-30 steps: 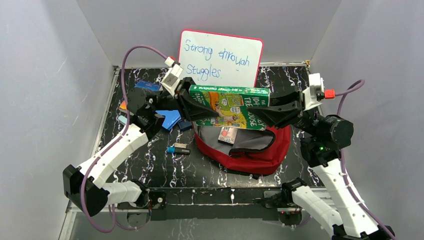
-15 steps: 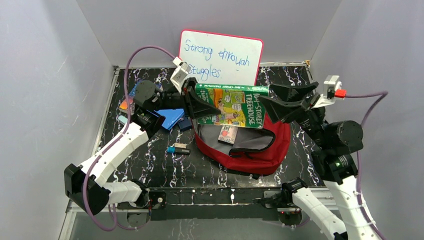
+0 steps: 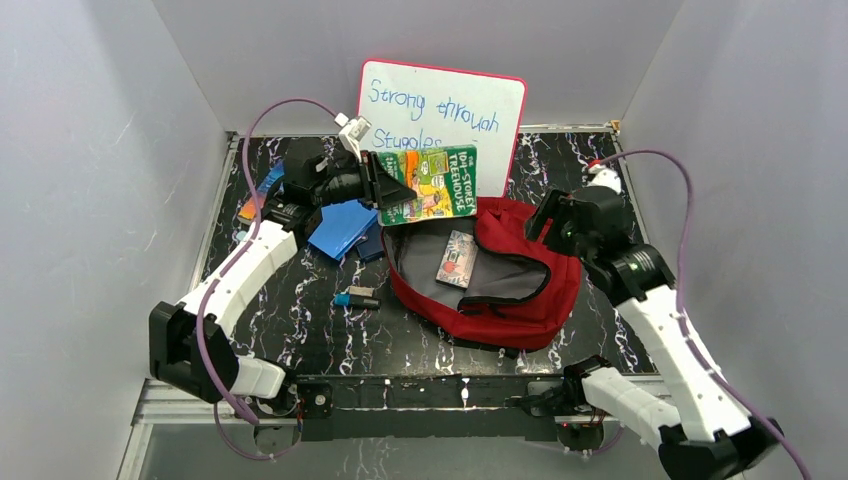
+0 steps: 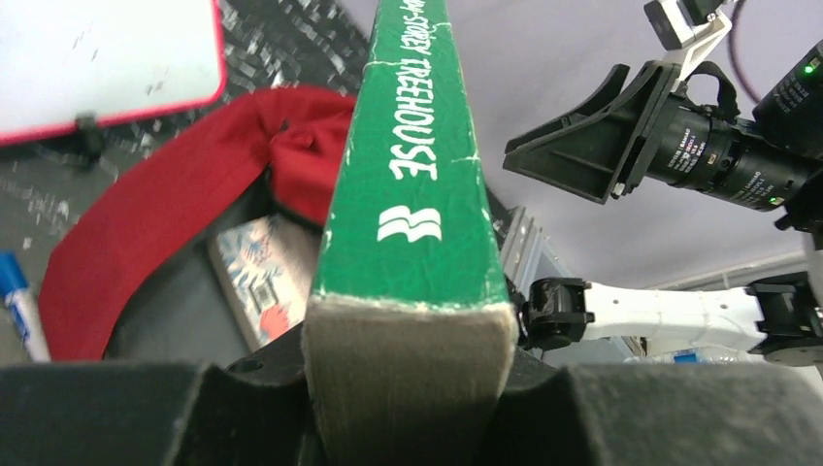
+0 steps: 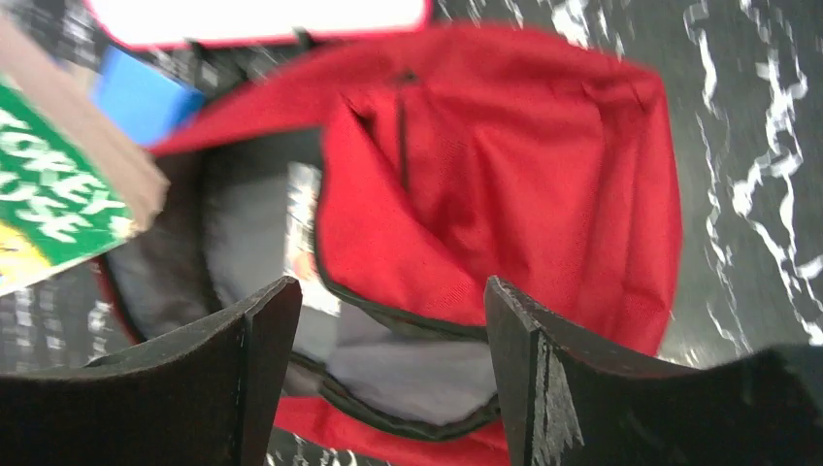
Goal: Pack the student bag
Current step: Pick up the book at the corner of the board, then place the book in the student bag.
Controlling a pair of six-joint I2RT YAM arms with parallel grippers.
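Right gripper (image 5: pixel 388 320) has released the green book (image 3: pixel 432 183) and drawn back to centre right, jaws wide, empty. Black marbled table (image 3: pixel 300 330), grey walls (image 3: pixel 100 150), whiteboard (image 3: pixel 440 100) top centre. Left gripper (image 3: pixel 388 190) clamps the book (by one end) above the open student bag (image 3: pixel 520 295), centre frame.

A green book (image 4: pixel 412 175) with "TREEHOUSE" in white on its spine runs up the middle of the frame, its near end clamped between the dark padded fingers of the left gripper (image 4: pixel 408 408) along the bottom edge. To its left lies the red student bag (image 4: pixel 146 223), open, with a small printed card (image 4: pixel 262 282) on its grey lining, a pink-framed whiteboard (image 4: pixel 97 49) in the upper left and a blue marker (image 4: pixel 21 301) at the left edge. In the upper right the right gripper (image 4: pixel 568 116) hangs with its black jaws spread, touching nothing.
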